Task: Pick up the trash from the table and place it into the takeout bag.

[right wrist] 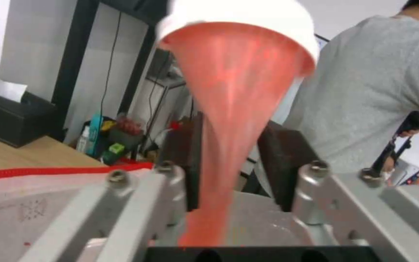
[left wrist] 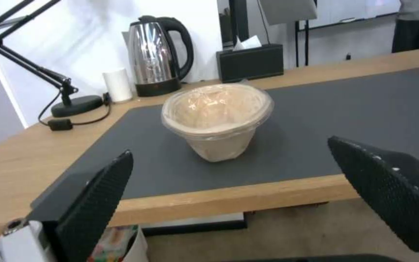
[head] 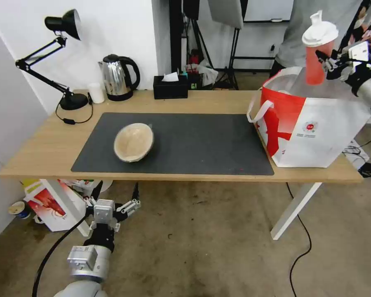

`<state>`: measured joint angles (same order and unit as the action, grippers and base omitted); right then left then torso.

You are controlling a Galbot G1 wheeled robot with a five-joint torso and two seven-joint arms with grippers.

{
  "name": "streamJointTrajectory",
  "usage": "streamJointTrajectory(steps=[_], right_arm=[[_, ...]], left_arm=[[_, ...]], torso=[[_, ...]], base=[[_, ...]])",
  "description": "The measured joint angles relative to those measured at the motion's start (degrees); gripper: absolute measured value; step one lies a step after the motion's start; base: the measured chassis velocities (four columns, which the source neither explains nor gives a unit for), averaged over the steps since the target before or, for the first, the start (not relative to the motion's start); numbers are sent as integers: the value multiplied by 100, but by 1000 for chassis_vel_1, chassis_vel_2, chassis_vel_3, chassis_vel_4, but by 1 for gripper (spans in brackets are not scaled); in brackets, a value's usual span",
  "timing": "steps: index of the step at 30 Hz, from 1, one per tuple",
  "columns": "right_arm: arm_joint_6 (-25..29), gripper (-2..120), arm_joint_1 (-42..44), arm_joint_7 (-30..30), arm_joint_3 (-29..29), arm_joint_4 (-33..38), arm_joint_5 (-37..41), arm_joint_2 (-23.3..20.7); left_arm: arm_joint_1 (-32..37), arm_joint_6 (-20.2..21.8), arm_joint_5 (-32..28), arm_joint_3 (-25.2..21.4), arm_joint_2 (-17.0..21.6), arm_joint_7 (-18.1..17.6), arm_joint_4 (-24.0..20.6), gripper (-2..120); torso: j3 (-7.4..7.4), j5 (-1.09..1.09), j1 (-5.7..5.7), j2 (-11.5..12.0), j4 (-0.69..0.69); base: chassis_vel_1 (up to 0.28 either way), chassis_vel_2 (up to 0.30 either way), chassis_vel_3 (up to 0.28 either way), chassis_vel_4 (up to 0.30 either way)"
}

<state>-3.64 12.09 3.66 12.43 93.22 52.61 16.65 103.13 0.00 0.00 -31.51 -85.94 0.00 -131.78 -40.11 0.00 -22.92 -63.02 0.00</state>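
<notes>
Over the open top of the takeout bag (head: 317,123) hangs a red cup (head: 315,62) with a white spouted lid, upright. My right gripper (head: 326,62) is shut on the red cup (right wrist: 234,91); its dark fingers (right wrist: 282,160) press both sides, and the takeout bag's red rim (right wrist: 49,171) lies below. A round tan lidded bowl (head: 134,141) rests on the dark grey mat (head: 202,144) of the table (head: 41,152). My left gripper (head: 115,200) hangs open below the table's front edge. Its view has the tan bowl (left wrist: 216,120) beyond its spread fingers (left wrist: 98,203).
Along the table's back edge stand a black desk lamp (head: 66,99), a small white cup (head: 96,93), a steel kettle (head: 118,76) and a black tissue box (head: 170,86). A red-and-white carton (head: 49,204) sits under the table. Cables cross the floor. A person in grey (head: 301,41) stands behind the bag.
</notes>
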Motion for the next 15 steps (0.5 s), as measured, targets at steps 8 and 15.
streamJointTrajectory(steps=[8, 15], right_arm=[[-190, 57, -17, 123, 12, 145, 18, -30], [-357, 84, -22, 243, 12, 273, 43, -101]], left_arm=[[0, 0, 0, 0, 0, 0, 0, 100], [0, 0, 0, 0, 0, 0, 0, 100]], torso=[[0, 0, 0, 0, 0], [0, 0, 0, 0, 0]], base=[[0, 0, 0, 0], [0, 0, 0, 0]])
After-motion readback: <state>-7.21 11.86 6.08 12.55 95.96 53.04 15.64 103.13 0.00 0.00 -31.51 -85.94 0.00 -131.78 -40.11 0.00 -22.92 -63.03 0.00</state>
